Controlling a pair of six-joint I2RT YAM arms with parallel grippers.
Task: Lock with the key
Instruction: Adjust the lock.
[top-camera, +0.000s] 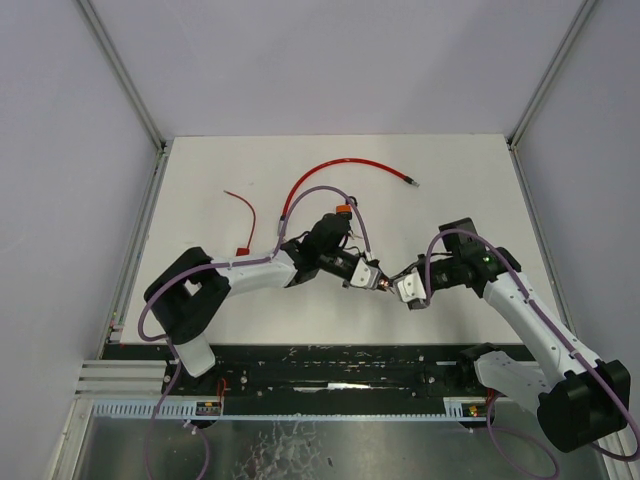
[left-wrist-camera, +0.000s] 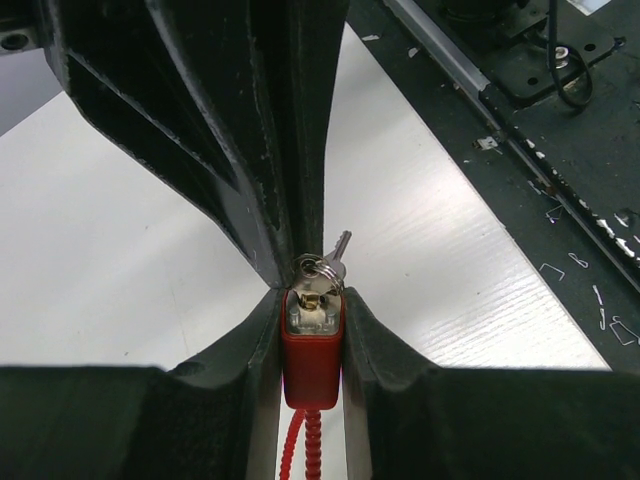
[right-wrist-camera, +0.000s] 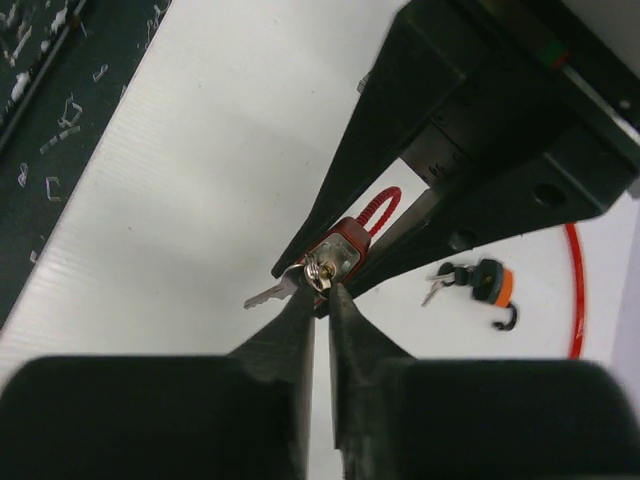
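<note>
A red lock (left-wrist-camera: 313, 365) with a red coiled cable at its back is clamped between the fingers of my left gripper (left-wrist-camera: 313, 335), which is shut on its body. The keyhole face points at my right gripper (right-wrist-camera: 322, 292). That gripper's tips are slightly apart and opening at the head of the key (right-wrist-camera: 322, 272) in the keyhole. A spare key (right-wrist-camera: 268, 294) hangs from the same ring, off to the side. Seen from above, the two grippers meet over the middle of the table, the left (top-camera: 370, 279) and the right (top-camera: 402, 289), with the lock (top-camera: 386, 285) between them.
An orange-and-black padlock (right-wrist-camera: 490, 283) with its own keys lies on the white table behind the left gripper. A long red cable (top-camera: 330, 165) curves across the far side, and a short red piece (top-camera: 245, 215) lies at the left. A dark rail (top-camera: 340, 365) runs along the near edge.
</note>
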